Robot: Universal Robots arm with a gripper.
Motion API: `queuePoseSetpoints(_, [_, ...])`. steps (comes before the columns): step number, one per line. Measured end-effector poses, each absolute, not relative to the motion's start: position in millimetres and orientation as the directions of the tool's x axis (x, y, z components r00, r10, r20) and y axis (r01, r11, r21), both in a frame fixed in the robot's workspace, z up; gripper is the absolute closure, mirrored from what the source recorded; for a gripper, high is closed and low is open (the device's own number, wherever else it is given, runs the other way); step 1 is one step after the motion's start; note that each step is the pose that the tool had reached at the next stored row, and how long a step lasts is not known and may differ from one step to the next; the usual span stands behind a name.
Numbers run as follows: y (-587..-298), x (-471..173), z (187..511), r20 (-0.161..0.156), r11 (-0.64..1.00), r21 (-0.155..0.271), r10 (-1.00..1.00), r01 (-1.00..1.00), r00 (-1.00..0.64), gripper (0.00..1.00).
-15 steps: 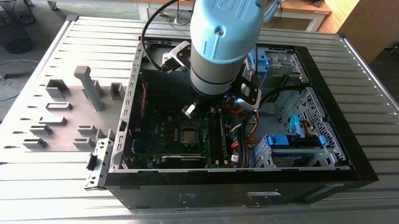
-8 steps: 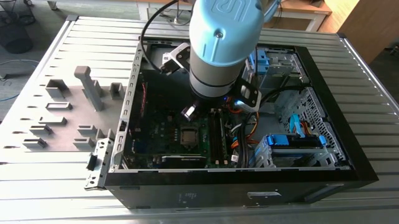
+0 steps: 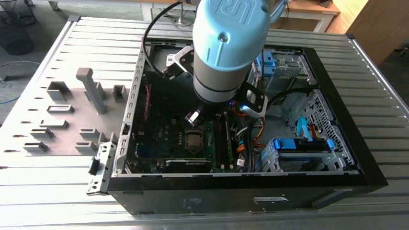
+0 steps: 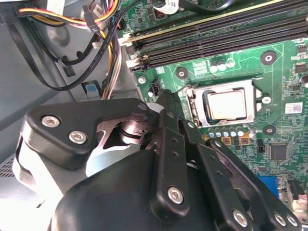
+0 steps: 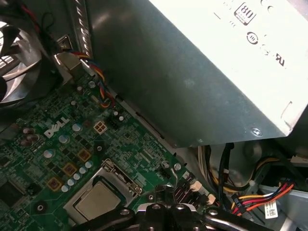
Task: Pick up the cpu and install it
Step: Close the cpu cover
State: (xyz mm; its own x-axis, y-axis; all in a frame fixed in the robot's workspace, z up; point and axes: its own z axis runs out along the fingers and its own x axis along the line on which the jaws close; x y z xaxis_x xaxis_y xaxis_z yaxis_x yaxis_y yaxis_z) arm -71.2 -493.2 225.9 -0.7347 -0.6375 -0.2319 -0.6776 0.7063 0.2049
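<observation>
My gripper (image 5: pixel 174 191) hovers inside case (image 3: pixel 255 194), looks pressed together, empty. Cpu (image 4: pixel 228 105) lies flat in board (image 4: pixel 284 72) socket (image 4: pixel 193 102), just beside gripper tip, untouched.

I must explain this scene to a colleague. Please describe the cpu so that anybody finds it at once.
Look in the open computer case, at the green motherboard on its floor. Near the long black memory slots, the cpu is the flat silvery square inside a metal frame; the chips around it are small and dark.
</observation>
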Motion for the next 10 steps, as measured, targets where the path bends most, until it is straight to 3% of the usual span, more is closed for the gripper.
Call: queuePoseSetpoints(10, [-493.2, -70.2, 236.6, -0.232, 0.706, 0.205, -0.638, -0.678, -0.735, 0.89])
